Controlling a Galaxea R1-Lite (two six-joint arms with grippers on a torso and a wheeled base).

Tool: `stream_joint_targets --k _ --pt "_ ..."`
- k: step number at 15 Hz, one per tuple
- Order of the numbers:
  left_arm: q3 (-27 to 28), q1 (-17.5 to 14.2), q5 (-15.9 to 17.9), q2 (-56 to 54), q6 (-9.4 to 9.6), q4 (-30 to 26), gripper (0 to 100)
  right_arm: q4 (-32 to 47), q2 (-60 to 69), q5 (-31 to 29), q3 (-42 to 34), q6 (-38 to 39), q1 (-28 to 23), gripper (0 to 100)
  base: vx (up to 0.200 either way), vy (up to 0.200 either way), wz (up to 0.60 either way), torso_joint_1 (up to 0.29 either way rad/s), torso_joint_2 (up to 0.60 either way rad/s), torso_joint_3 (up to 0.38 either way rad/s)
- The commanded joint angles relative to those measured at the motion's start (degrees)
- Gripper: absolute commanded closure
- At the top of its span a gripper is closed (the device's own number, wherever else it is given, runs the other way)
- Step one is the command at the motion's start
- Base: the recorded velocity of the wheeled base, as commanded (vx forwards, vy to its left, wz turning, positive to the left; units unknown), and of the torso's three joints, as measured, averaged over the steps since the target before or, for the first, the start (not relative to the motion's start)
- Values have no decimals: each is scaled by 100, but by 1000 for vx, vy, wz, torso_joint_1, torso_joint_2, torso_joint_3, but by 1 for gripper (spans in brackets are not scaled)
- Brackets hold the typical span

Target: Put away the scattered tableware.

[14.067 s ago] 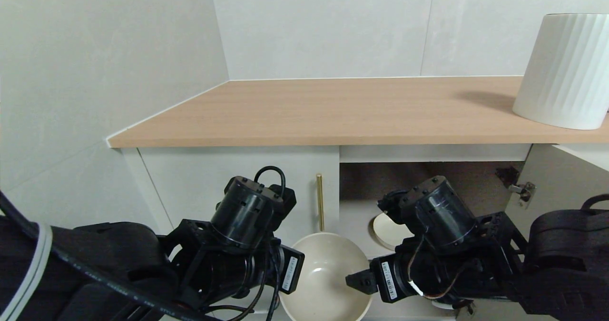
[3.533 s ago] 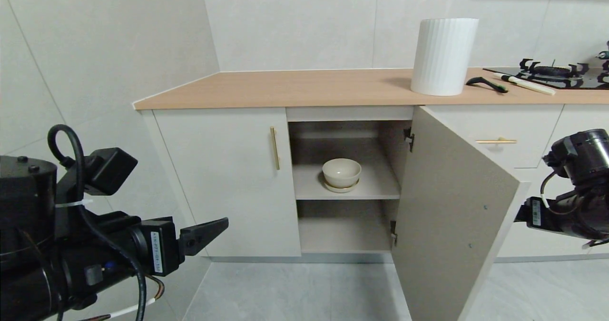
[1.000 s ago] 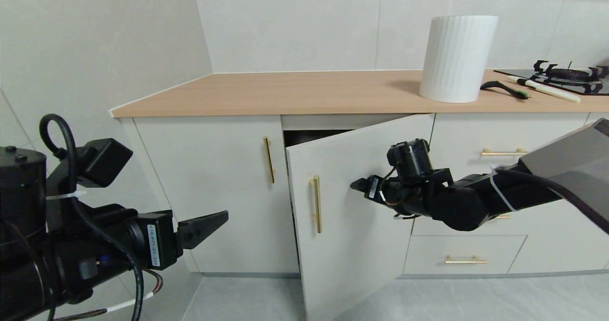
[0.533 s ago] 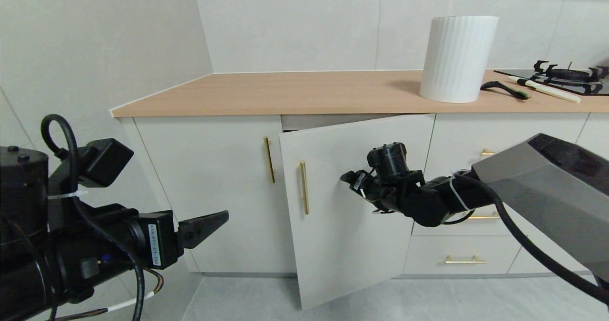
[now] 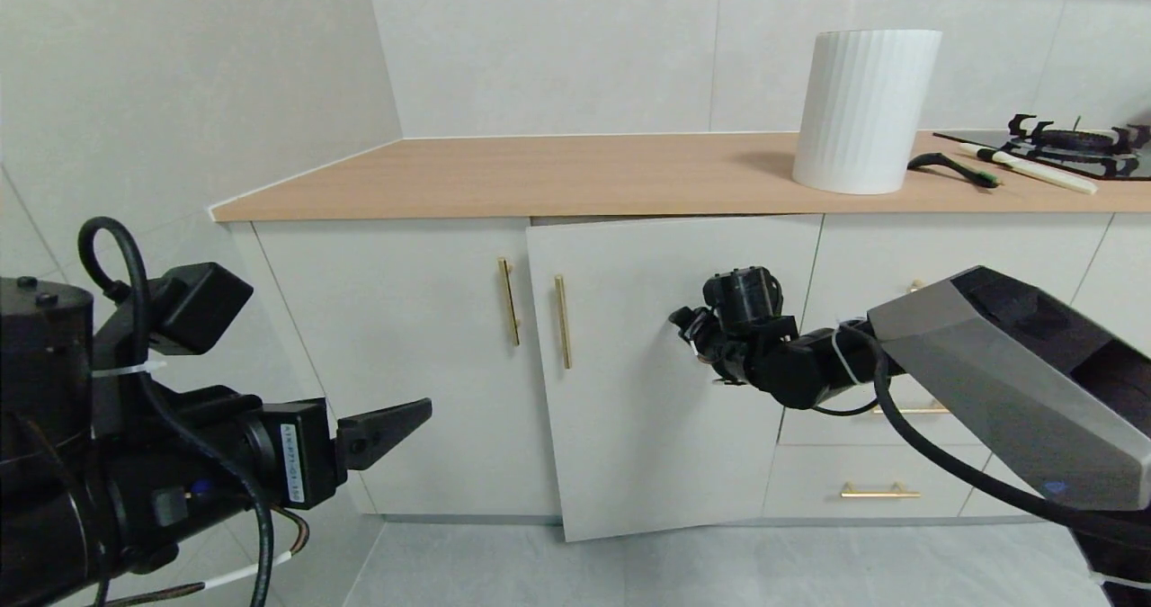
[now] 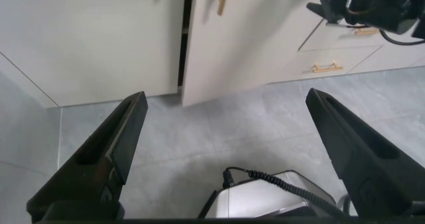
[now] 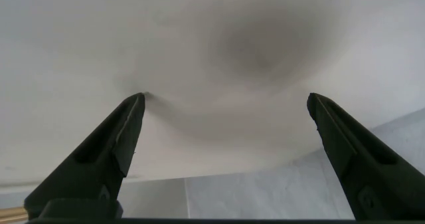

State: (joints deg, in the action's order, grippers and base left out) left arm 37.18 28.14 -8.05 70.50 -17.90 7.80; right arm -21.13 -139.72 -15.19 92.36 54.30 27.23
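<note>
Cabinet door is nearly shut. It sits slightly proud of the front, and a thin dark gap shows along its handle edge in the left wrist view. Its gold bar handle stands just beside the handle of the closed left-side door.

Right hand is at the door panel, about mid-height and on the hinge side of the bar handle. Its fingers are spread wide with nothing between them. In the right wrist view one fingertip looks to be on the panel.

Left hand hangs low, well apart from the cabinet, over grey tiled floor. Its fingers are also wide apart and hold nothing.

On the counter a white ribbed vase stands upright. Just beside it lie a black-handled utensil and a long white one, near the gas hob. I can't tell what kind of utensils they are.
</note>
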Motion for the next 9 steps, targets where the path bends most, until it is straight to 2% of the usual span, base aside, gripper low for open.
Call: stream_joint_targets --k 1,5,9 --pt "0 -1 -4 8 -3 2 0 3 -135 -63 72 -7 -52 0 0 0 0 0 0 0" --pt "8 -1 -4 25 -12 2 0 425 -398 -432 599 2 -201 0 0 0 0 0 0 0" --pt "8 -1 -4 25 -12 2 0 434 -425 -459 626 2 -236 0 0 0 0 0 0 0"
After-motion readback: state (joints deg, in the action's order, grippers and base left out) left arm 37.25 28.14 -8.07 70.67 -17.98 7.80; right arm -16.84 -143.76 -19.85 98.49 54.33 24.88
